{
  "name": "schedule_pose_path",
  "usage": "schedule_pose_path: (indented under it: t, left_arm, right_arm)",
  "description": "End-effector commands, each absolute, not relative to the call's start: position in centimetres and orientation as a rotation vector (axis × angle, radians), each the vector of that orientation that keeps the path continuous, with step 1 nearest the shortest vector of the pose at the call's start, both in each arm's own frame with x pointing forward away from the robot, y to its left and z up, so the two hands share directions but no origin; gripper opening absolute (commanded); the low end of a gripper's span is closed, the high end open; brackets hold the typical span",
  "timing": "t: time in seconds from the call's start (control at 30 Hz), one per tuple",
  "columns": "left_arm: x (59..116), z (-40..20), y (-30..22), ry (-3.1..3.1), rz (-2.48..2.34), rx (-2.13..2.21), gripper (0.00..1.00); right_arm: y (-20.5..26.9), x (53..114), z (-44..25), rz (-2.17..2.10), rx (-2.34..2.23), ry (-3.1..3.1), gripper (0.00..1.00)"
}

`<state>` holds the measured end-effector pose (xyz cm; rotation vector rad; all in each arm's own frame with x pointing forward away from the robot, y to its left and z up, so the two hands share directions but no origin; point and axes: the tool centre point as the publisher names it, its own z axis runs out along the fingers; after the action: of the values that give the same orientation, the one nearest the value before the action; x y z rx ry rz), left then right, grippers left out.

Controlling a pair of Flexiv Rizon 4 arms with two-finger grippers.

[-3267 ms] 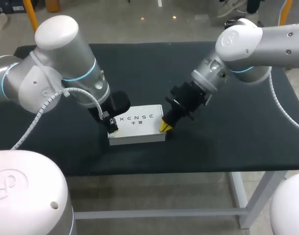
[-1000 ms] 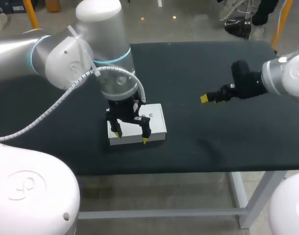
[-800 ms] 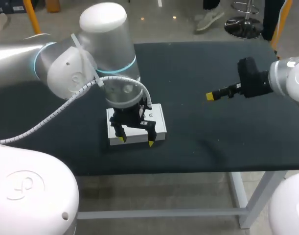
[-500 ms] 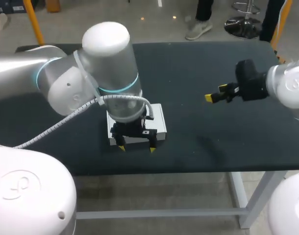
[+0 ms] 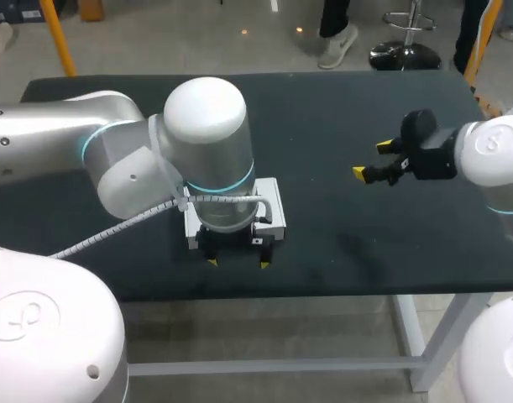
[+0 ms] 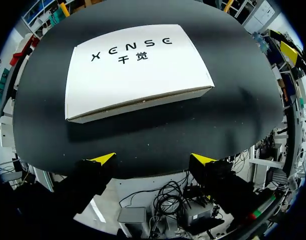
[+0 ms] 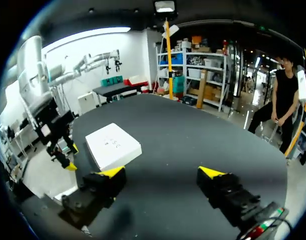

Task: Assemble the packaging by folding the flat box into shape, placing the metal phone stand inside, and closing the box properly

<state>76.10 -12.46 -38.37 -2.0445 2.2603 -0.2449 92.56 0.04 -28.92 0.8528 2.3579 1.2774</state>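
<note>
My left gripper [image 5: 238, 264] hangs with its fingers spread wide and nothing between them, its yellow tips pointing down at the near edge of the table [image 5: 340, 109]. The white box [image 5: 269, 201] lies just ahead of those tips, flat on the dark table top and folded shut, its printed face up. In the left wrist view the box [image 6: 135, 67] sits squarely ahead of my left gripper [image 6: 153, 160], apart from both fingers, with a strip of bare table [image 6: 158, 130] between them. My right gripper [image 5: 371, 159] is held above the table well apart from the box, its fingers also wide and empty. From the right wrist view the box [image 7: 113, 145] lies ahead of my right gripper [image 7: 161, 172], off beyond one finger.
</note>
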Motion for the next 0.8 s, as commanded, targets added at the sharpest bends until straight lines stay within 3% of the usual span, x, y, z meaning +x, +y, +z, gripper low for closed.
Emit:
schedule_pose_path:
  t: [0.03, 0.8]
  left_arm:
    - [77.3, -39.0, -13.4, 2.226, -0.187, -2.049, 1.00]
    - [82.7, -39.9, -12.2, 2.103, -0.116, -2.159, 1.00]
  right_arm:
    - [-0.6, 92.0, -29.8, 1.361, 0.754, 2.265, 1.00]
    - [-0.9, 93.0, -29.7, 1.404, 0.594, 2.223, 1.00]
